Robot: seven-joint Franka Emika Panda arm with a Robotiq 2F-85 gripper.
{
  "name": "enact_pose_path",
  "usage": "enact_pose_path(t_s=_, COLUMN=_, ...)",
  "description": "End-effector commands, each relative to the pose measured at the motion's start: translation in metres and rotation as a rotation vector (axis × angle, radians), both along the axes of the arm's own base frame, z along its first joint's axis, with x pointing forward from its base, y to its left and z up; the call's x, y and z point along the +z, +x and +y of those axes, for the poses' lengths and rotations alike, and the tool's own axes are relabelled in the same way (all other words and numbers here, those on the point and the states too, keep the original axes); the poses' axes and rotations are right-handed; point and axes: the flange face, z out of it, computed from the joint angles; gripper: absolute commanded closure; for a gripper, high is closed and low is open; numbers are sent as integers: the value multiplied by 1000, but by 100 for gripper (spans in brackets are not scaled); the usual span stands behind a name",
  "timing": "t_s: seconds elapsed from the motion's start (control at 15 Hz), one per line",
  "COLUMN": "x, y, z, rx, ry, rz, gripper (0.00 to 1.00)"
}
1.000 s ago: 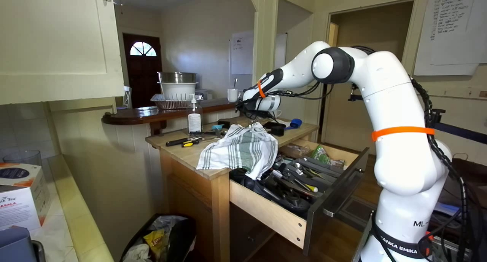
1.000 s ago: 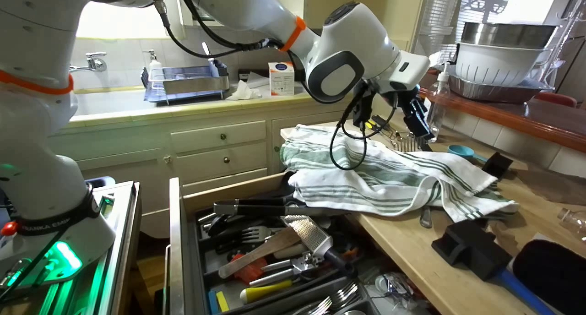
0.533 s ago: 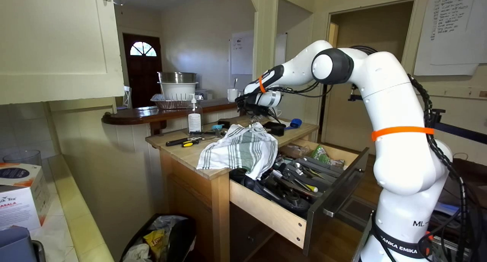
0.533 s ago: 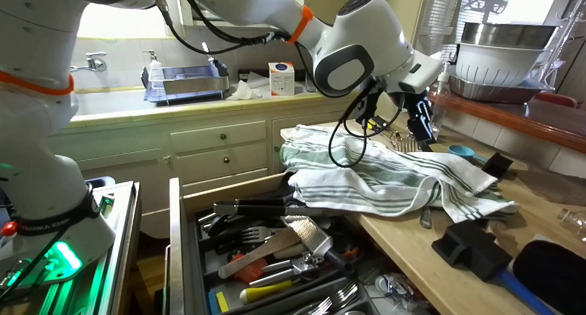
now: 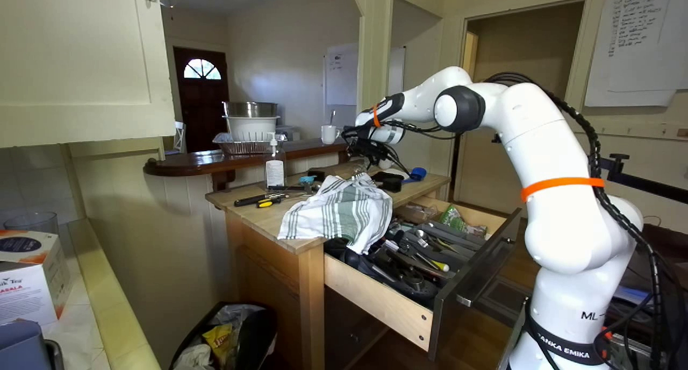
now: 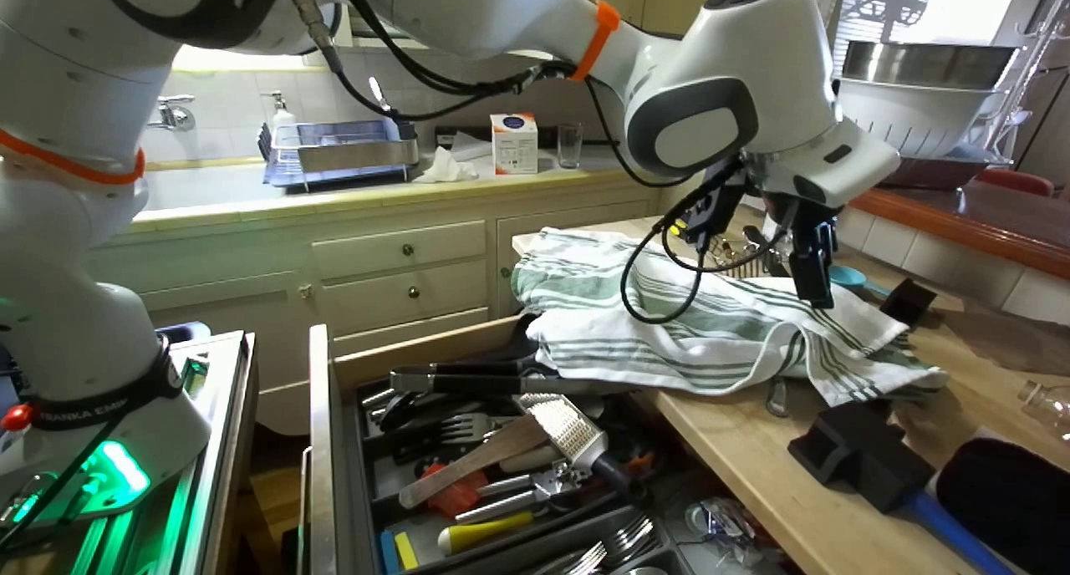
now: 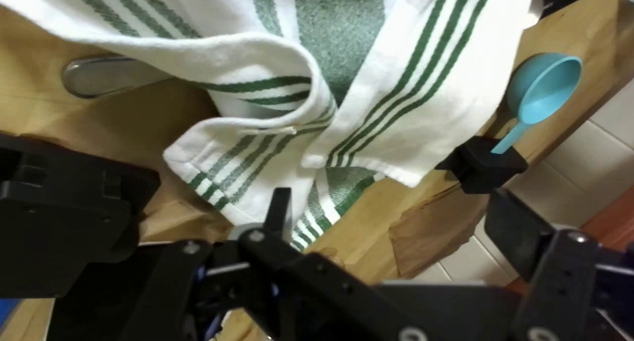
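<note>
Overexposed window [image 6: 953, 15], dim doorway [image 5: 521, 42], soft shadows, blurred foreground jaws

"What can you read?"
"'ANKA EMIKA' on the black band [image 5: 564, 349] — and 'ML' just above it, on the arm's base [image 5: 567, 312]."
"The box [image 5: 29, 284]?"
"'Tea' and 'ASALA' — that second word's start is out of view."
"And the wall sheet [image 5: 637, 44]?"
"Handwriting, too small to make out."

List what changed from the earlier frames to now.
The open end effector moved toward picture right in both exterior views; in an exterior view it also sits lower, and the drinking glass has come fully into sight. Nothing was grasped or let go. The striped dish towel, open utensil drawer and turquoise measuring scoop stayed put.
</note>
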Motion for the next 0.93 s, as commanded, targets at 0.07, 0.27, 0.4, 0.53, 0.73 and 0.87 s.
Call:
enact_pose_path(t_s=0.07, x=-18, y=19, z=-24, rx=-47, ry=35, rz=34, gripper=0)
enact_pose_path(t_s=0.27, x=-31, y=31, z=-28, rx=-55, ry=36, rz=14, gripper=0)
enact_pose_path(t_s=0.4, x=-40, y=38, z=-27, rx=-49, ry=45, rz=13, gripper=0)
enact_pose_path(t_s=0.53, x=-48, y=44, z=-25, rx=-44, ry=43, rz=24, gripper=0)
enact_pose_path(t_s=0.73, x=-57, y=49, z=-26, rx=-47, ry=48, rz=44, gripper=0)
enact_pose_path(t_s=0.87, x=-60, y=52, z=-28, rx=-51, ry=51, rz=38, gripper=0)
